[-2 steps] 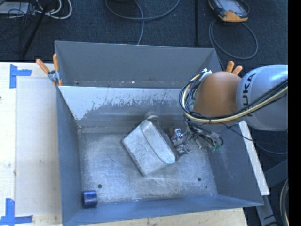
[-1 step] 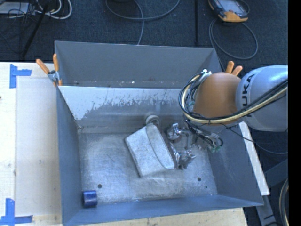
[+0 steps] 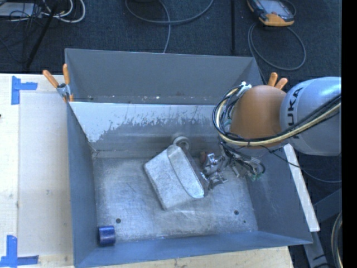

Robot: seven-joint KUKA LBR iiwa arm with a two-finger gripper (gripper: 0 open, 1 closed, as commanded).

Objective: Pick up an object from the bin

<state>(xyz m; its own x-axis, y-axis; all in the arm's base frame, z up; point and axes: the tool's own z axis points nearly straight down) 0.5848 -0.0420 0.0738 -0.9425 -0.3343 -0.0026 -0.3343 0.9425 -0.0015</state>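
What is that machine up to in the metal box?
A robot arm reaches into the grey bin from the right. Its hand is low, right beside the edge of a flat silvery-grey block lying mid-bin; whether it grips it is unclear. A small blue cylinder sits untouched in the near left corner.

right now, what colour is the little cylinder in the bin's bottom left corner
The little cylinder is blue; the camera view shows it best.

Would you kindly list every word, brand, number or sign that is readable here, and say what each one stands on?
"UKA": large dark letters running down the arm's pale casing, near its orange end.
No writing can be read on the grey block in the middle of the bin, nor on the small blue cylinder in the near-left corner.
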